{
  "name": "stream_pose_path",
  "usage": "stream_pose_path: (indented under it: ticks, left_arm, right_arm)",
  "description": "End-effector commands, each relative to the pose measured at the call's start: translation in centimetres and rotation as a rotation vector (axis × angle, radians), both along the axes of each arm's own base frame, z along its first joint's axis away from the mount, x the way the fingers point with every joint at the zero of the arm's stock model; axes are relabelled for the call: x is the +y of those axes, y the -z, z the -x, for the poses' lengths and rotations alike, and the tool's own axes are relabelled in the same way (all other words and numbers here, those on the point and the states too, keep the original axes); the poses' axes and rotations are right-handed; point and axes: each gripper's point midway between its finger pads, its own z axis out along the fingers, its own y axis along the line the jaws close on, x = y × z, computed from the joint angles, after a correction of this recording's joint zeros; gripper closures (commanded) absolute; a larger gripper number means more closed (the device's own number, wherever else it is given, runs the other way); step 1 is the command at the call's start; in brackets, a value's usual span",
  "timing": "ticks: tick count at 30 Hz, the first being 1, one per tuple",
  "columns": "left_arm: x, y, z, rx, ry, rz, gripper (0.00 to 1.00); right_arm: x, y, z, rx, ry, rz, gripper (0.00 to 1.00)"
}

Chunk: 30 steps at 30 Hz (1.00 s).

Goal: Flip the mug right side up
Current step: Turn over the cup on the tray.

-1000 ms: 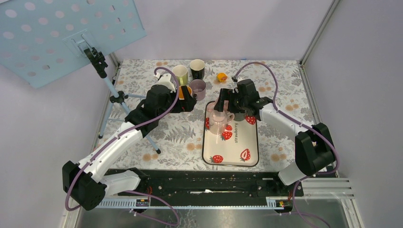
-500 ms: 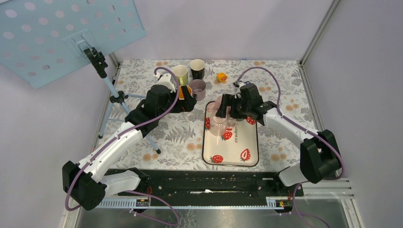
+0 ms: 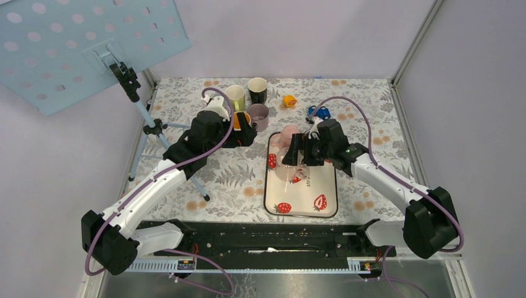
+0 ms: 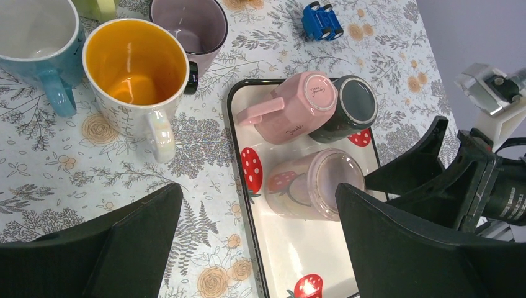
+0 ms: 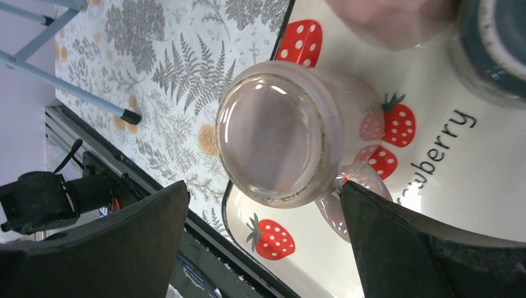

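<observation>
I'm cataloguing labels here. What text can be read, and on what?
"berry", the rest hidden behind the glass mug: on the tray.
Script on the pink mug's side: too blurred to read.
Stamp on the pink mug's base: too small to read.

Table: I saw a flat top (image 3: 236, 180) covered in a grey fern-and-flower print, walled at the back and sides.
Tray: a white strawberry-print tray (image 3: 301, 197) with a black rim lay flat right of centre.
Mugs: five stood upright on the cloth left of the tray's far end, namely a yellow-green mug (image 3: 235, 96), black mug (image 3: 257, 89), purple mug (image 3: 257, 115), orange-lined mug (image 4: 138, 74) and blue mug (image 4: 34, 43).
Small items: an orange piece (image 3: 289, 100) and a blue toy car (image 3: 315, 112) sat beyond the tray.
Tripod: I noted one tripod foot (image 3: 203, 197) on the cloth.
</observation>
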Motion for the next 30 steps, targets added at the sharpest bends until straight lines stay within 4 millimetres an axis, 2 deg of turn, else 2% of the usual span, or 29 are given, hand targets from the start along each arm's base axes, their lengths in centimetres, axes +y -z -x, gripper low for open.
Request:
stream_pose_path:
  ticks: [1,6,15,19,24,30]
  left_arm:
    - [-0.6,-2.5,-0.5,-0.066,0.015,0.048,0.01]
    - [-0.6,-2.6,-0.4,-0.069,0.017,0.051,0.01]
    - [-0.4,-2.5,-0.1,-0.065,0.022,0.049,0.01]
    - [-0.5,-2.4,-0.1,-0.060,0.025,0.050,0.01]
    - [-0.6,-2.2,-0.3,-0.058,0.026,0.046,0.01]
    - [-0.7,-2.1,-0.4,-0.060,0.025,0.048,0.01]
  right_arm:
    - [1.2,-0.5,2.0,0.004,-0.040,0.008,0.00]
    - [2.3,-0.5,3.1,-0.007,-0.057,0.075,0.00]
    - [-0.6,0.8,2.9,-0.020,-0.028,0.372,0.00]
    - [-0.6,1.6,3.6,-0.021,-0.067,0.452,0.00]
    - [0.0,2.9,4.2,-0.017,-0.103,0.502,0.06]
    - [0.3,4.0,4.2,-0.005,-0.124,0.546,0.19]
